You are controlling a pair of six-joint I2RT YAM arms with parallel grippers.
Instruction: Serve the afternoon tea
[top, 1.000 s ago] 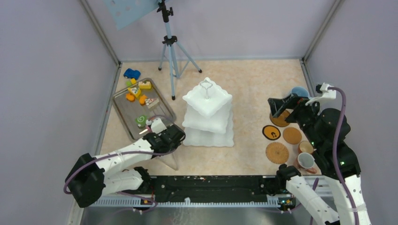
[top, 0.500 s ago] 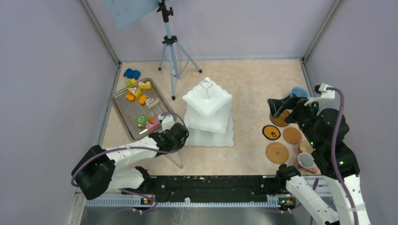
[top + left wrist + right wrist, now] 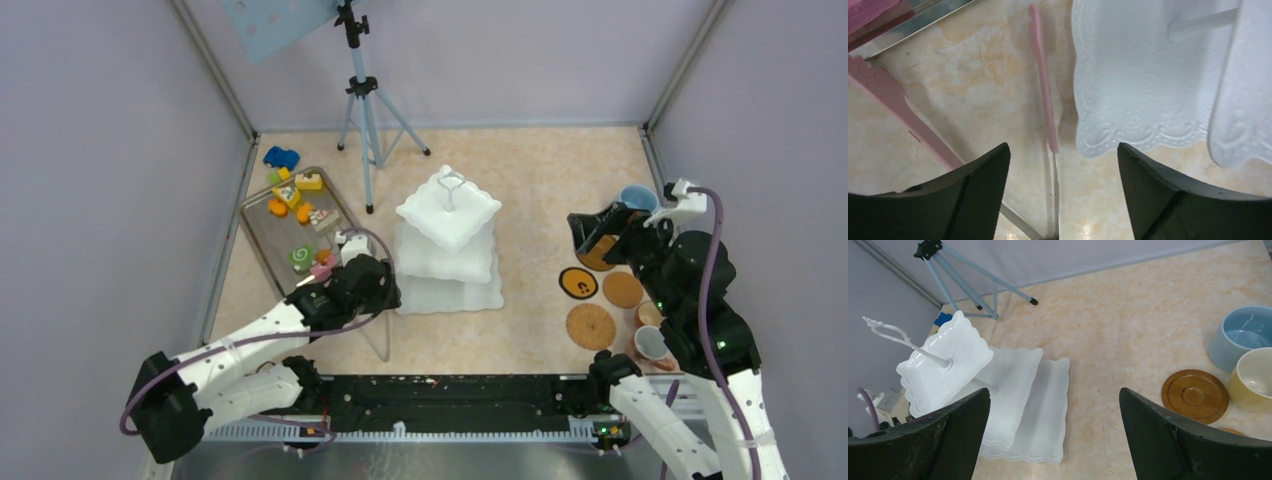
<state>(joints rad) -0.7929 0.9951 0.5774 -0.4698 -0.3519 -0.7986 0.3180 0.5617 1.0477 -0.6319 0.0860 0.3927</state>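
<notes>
Sitting dead centre of the top view, your white three-tier square scalloped stand (image 3: 448, 250) has the left gripper (image 3: 1062, 150) right by its lower-left corner, fingers spread wide with nothing between them. Your right gripper (image 3: 592, 228) hangs at the right of the frame, jaws also apart and empty, near the round brown coasters (image 3: 590, 325) and the blue ceramic mug (image 3: 637, 198).

No legible text, number or brand name appears in any view. One black-rimmed orange-yellow round coaster (image 3: 578, 283) on the tabletop (image 3: 540, 180) carries a small black mark, too small to read. The white tiered stand (image 3: 1128, 90) bears only embossed scroll ornament along its scalloped rim, without lettering.
</notes>
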